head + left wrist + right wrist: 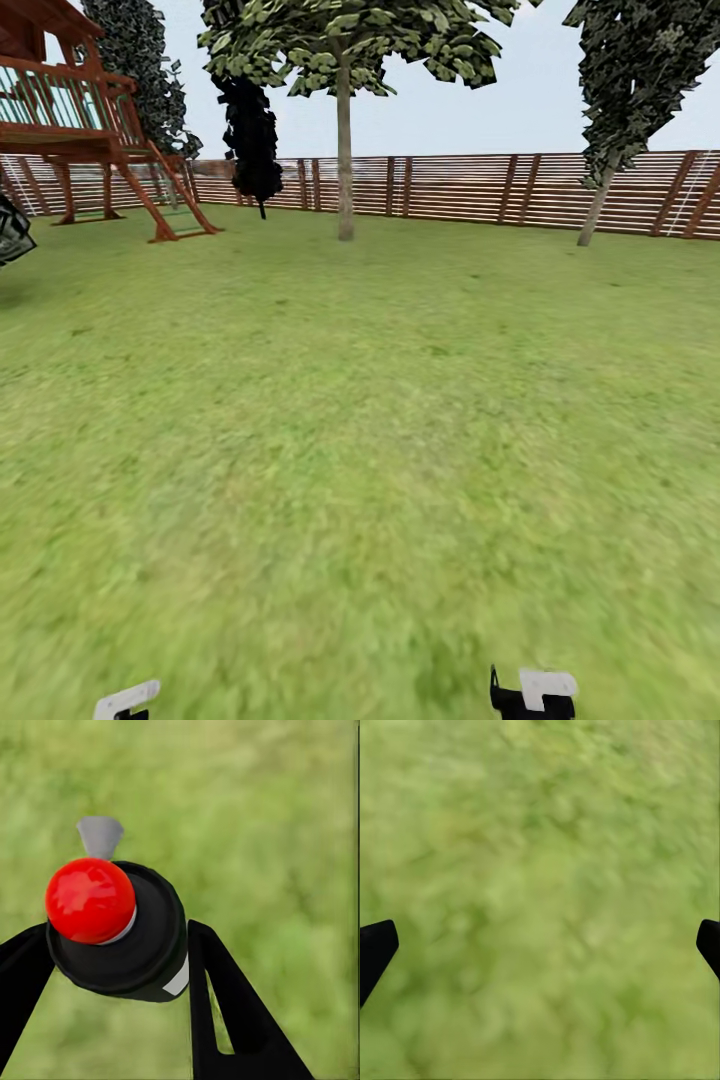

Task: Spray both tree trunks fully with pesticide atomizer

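Gripping atomizer in left hand, lawn

I'm seeing the lawn showing blotchy green with yellowish patches, the fence running in reddish-brown slats, and the tree trunk standing pale grey-brown under mottled green leaves. At my left hand, black fingers are flanking a black object wearing a glossy red knob and grey tip.
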### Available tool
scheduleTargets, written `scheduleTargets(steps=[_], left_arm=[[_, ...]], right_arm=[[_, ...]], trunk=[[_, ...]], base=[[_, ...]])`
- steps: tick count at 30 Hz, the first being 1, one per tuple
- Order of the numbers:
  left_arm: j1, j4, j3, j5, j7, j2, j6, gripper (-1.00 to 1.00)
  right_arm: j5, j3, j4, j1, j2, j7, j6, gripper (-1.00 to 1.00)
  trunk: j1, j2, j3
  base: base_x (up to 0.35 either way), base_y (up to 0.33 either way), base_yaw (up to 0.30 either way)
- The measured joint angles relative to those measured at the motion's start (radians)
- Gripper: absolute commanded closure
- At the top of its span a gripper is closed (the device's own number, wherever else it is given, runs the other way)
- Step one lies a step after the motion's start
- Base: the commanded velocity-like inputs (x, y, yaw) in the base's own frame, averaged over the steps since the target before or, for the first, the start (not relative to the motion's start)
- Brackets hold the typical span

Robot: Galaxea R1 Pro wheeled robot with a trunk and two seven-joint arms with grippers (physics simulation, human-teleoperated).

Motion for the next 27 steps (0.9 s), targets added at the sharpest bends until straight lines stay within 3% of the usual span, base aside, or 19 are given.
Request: scheduleTargets(steps=[27], left_arm=[[0.000, -0.001, 0.000, 0.002, 0.001, 0.000, 0.001, 1.00]], right_arm=[[0.000, 0.000, 0.000, 0.000, 0.000, 0.000, 0.000, -1.00]], trunk=[[0.000, 0.000, 0.000]], base=[[0.339, 0.000, 0.000]])
